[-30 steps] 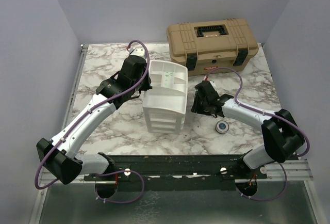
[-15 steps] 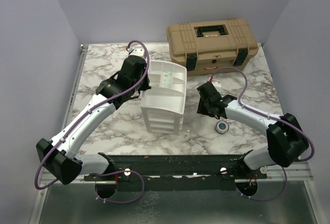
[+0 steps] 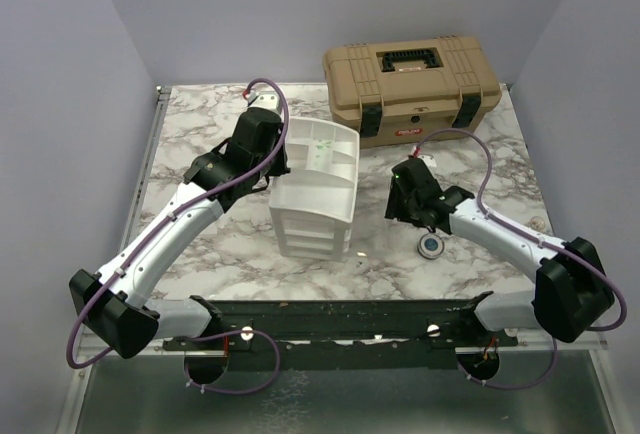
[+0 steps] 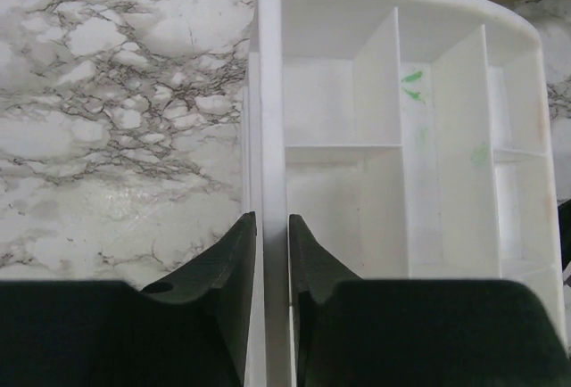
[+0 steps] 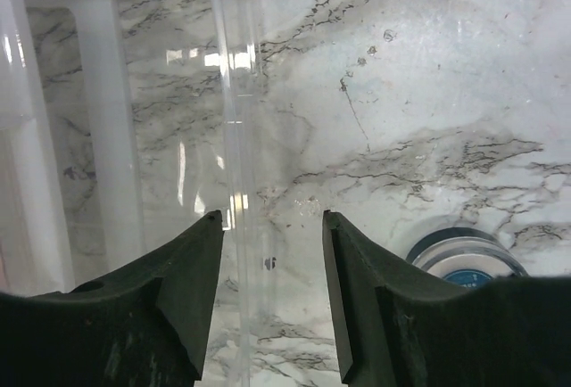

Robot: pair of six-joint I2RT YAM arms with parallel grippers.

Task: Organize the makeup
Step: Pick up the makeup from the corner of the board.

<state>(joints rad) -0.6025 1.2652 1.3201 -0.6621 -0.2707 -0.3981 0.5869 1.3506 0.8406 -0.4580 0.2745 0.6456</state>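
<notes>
Your right fingers (image 5: pixel 272 226) swung away from the white plastic drawer unit (image 4: pixel 268 66) and widened, holding nothing. The glossy round blue-centred compact (image 5: pixel 468 262) lay just right of them on the veined marble surface (image 4: pixel 116 119). Your left fingers (image 4: pixel 270 226) stayed pinched on the unit's thin rim wall.

Right gripper (image 5: pixel 271 219), jaws parted, hangs over the marble table (image 5: pixel 428 93). A clear plastic edge (image 5: pixel 237 137) runs toward 12 o'clock; the blue-centred compact (image 5: pixel 466 264) sits at 4 o'clock.
</notes>
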